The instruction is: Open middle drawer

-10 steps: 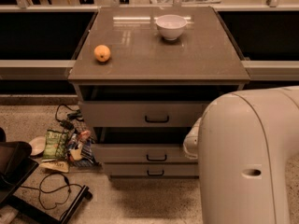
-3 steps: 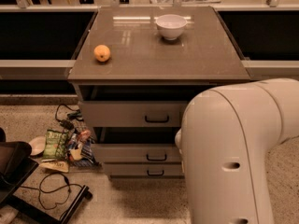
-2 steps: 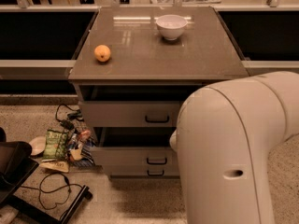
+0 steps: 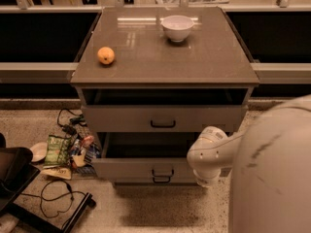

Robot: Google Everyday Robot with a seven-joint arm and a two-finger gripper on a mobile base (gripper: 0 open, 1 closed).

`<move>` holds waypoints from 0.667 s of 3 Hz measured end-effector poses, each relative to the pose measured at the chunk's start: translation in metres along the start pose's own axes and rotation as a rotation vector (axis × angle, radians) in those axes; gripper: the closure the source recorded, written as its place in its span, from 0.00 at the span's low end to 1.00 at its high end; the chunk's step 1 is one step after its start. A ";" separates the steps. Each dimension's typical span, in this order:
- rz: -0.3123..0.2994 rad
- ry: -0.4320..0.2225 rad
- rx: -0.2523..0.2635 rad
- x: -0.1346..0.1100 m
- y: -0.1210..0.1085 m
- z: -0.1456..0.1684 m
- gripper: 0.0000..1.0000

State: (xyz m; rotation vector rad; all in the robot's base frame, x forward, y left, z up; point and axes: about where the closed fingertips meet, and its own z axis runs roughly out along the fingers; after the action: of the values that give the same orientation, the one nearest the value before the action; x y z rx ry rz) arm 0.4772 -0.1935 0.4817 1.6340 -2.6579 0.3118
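Note:
The grey cabinet [image 4: 165, 57] has three drawers. The middle drawer [image 4: 141, 169] stands pulled out, its dark inside showing above a flat front with a small black handle [image 4: 163, 172]. The top drawer [image 4: 121, 119] is also pulled out a little. Only a strip of the lowest drawer [image 4: 162, 180] shows under the middle one. My white arm [image 4: 210, 155] reaches in from the right and ends by the right end of the middle drawer's front. The gripper is hidden behind that arm.
An orange [image 4: 106, 55] and a white bowl [image 4: 177, 27] sit on the cabinet top. Snack bags [image 4: 60, 152], cables [image 4: 56, 193] and a black stand [image 4: 19, 178] lie on the floor at the left. My arm's large shell [image 4: 277, 178] fills the lower right.
The arm's shell has swung back to the right, uncovering the drawer fronts. The middle drawer's front stands further out than 3.3 s ago.

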 end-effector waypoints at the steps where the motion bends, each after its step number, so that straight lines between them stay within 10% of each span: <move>1: 0.003 0.000 0.003 0.000 -0.001 -0.001 0.00; 2: -0.038 -0.071 0.029 -0.007 -0.016 0.003 0.00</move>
State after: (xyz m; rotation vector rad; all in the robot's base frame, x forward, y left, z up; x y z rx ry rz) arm 0.4944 -0.1949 0.4810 1.7337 -2.6820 0.2983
